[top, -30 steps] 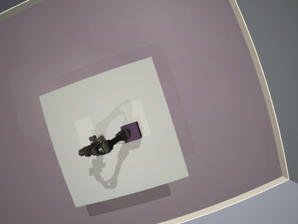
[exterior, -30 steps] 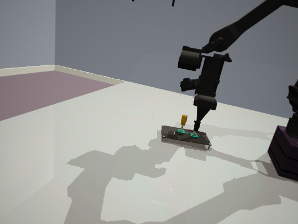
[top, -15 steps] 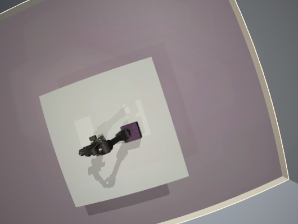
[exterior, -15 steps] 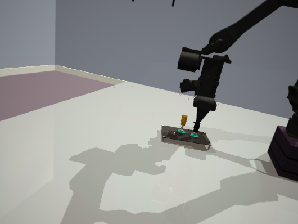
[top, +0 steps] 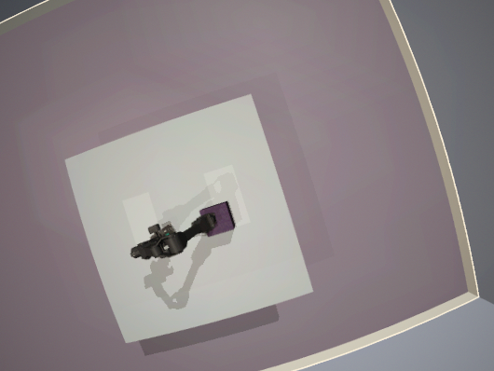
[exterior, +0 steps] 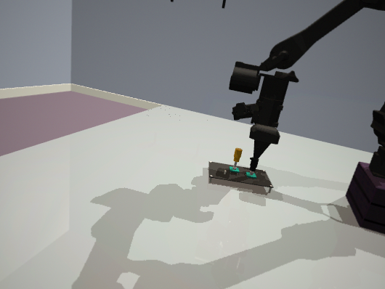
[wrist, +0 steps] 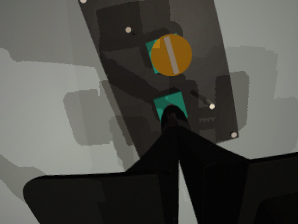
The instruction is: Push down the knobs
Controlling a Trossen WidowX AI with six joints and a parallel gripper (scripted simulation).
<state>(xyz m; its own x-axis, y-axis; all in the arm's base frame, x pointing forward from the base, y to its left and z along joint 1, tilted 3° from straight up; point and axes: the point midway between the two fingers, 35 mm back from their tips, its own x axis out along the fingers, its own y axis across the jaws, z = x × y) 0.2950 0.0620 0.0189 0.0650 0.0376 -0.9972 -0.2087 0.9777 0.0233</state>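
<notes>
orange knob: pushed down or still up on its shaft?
Still up. In the exterior view the orange knob stands high on a thin shaft above its green potentiometer, with a visible gap between them.

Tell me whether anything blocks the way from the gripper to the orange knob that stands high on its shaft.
Nothing visible does. The shut gripper points down at the nearer teal potentiometer; the orange knob stands beside it on the board, its top uncovered.

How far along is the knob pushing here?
Done: nothing clearly. In hand: the shut gripper presses down over the near potentiometer; its knob is hidden under the fingertips, so seating cannot be judged. Left: the orange knob stands high above its potentiometer on the board, then opening and backing away.
</notes>
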